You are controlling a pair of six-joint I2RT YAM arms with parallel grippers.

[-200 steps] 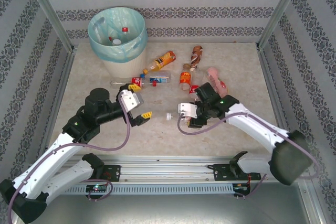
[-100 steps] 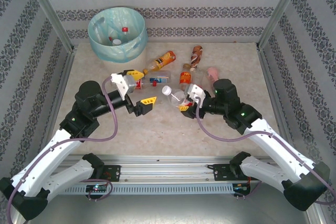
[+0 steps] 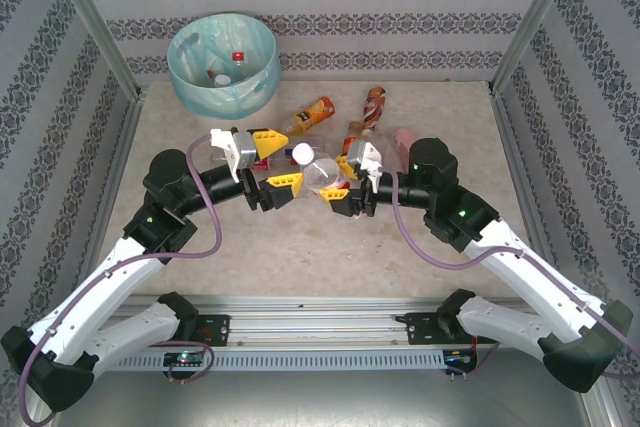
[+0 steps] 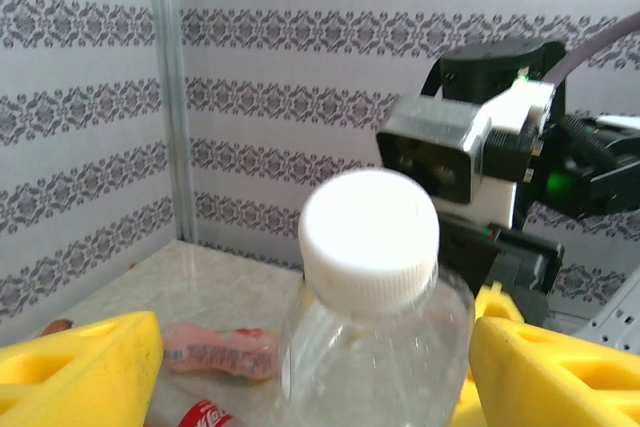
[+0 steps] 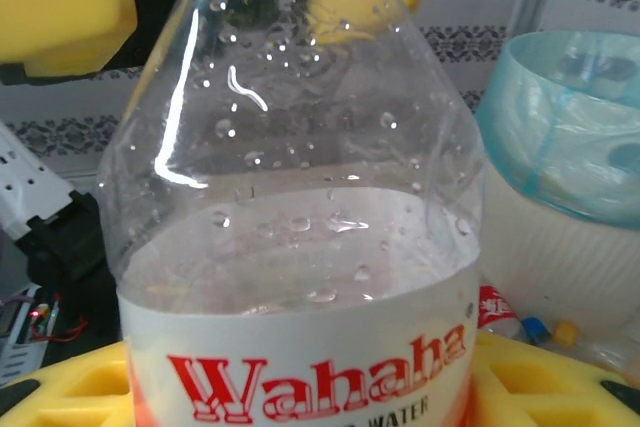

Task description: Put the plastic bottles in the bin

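From above, the right gripper point(image 3: 343, 179) grips a clear bottle point(image 3: 322, 175) above the table point(image 3: 330, 247), well apart from the bin point(image 3: 190, 97). The left gripper point(image 3: 276, 161) stands wide open at its white cap point(image 3: 303, 154).

Left wrist camera: the cap is between the yellow fingers point(image 4: 80, 367) and touches neither.

Right wrist camera: the bottle's label point(image 5: 310, 377) is close in front, with the bin behind on the right.

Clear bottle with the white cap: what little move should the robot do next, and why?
Probably close the left tool on the clear bottle. Its yellow fingers stand open on either side of the neck, while the right tool holds the bottle's labelled end. The left arm is nearer the bin, so this looks like a hand-over.
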